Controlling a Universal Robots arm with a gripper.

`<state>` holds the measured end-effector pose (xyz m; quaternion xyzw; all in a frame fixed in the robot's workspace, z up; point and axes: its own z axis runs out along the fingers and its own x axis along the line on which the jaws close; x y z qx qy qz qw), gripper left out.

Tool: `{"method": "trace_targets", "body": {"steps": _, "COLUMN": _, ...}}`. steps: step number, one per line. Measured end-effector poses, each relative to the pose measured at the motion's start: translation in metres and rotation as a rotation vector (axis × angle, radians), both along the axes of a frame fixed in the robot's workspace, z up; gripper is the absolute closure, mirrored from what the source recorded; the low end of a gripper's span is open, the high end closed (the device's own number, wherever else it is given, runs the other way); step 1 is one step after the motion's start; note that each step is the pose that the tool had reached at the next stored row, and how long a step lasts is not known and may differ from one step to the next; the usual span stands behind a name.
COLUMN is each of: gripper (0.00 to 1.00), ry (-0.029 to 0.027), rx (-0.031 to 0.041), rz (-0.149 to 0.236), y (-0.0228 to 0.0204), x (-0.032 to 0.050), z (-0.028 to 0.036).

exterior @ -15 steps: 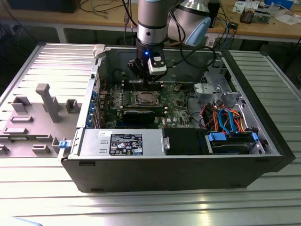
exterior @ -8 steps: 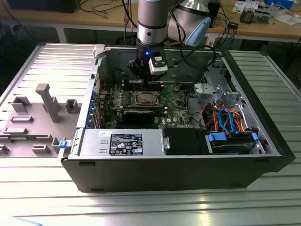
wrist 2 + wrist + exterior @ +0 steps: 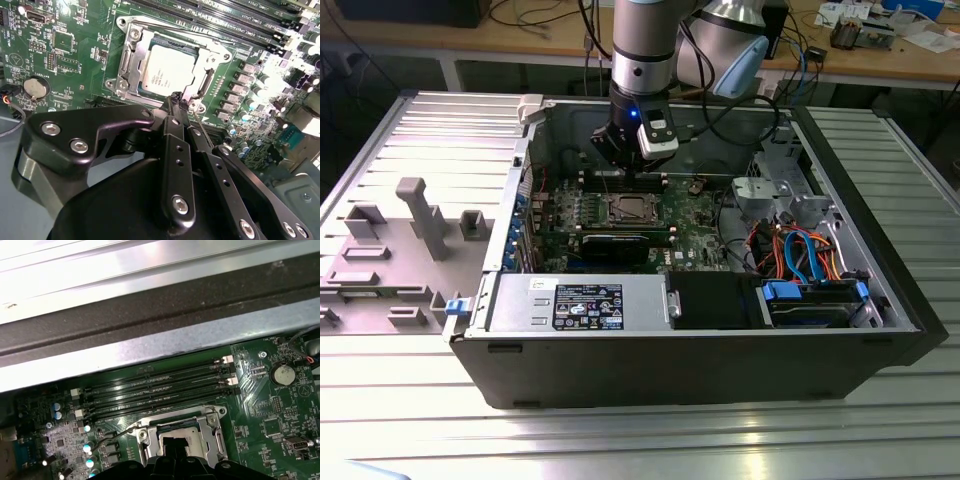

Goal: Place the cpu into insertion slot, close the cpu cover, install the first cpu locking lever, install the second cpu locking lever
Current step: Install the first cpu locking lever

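The cpu (image 3: 165, 69) sits flat in the insertion slot (image 3: 131, 89), silvery face up, and the cpu cover (image 3: 207, 54) lies down around it, framing the chip. Just above hangs the gripper (image 3: 176, 106), fingertips pressed together with nothing between them, near the socket's edge. Around it spreads the green motherboard (image 3: 75, 65), memory slots (image 3: 160, 385) alongside, all inside the open computer case (image 3: 690, 370).

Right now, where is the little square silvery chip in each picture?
Exterior view: the small square silvery-tan cpu lies on the green board, just below the gripper.
Second wrist view: cpu sits inside the silver cpu cover.
First wrist view: cpu, partly hidden.
Shared landmark: long black memory slots.
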<state>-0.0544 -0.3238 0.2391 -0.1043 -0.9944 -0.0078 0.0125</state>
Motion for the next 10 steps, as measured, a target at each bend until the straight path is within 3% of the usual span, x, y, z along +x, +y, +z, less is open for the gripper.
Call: {"method": "trace_targets", "body": {"steps": 10, "gripper": 0.89, "ry": 0.0000, "rx": 0.0000, "rz": 0.023, "y": 0.0000, "x": 0.0000, "z": 0.0000}}
